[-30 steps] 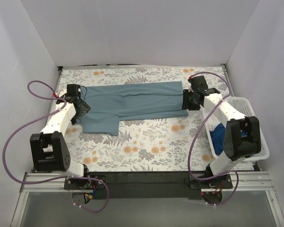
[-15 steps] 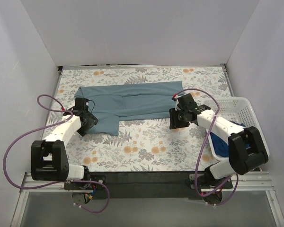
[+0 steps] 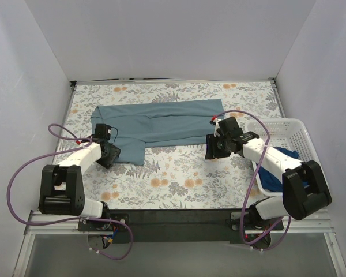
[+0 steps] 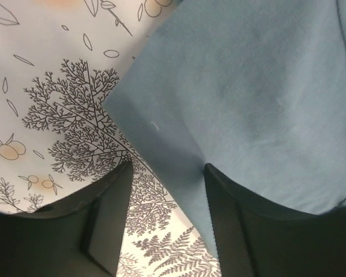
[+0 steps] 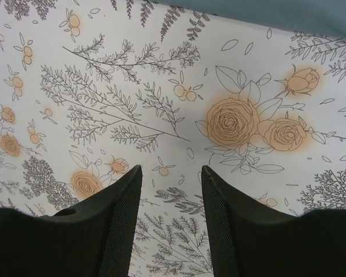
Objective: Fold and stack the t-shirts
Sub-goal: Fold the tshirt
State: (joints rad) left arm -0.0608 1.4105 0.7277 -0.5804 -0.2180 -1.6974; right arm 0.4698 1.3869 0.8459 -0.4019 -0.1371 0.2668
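I find the slate-blue t-shirt (image 3: 161,122) flat on the counter (image 3: 179,173), long axis left to right, its near-left edge running between the wide fingers of my left pincer (image 4: 164,187), whereas my right pincer (image 5: 170,187), wide and empty, hangs over bare counter just nearward of its right end.

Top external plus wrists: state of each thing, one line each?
Slate-blue t-shirt: lying flat, part-folded into a long strip.
Dark blue t-shirt: bunched up, unfolded, inside the basket.
Basket: upright, holding that shirt.
Left gripper: open, astride the slate-blue t-shirt's near corner.
Right gripper: open, empty, clear of both shirts.
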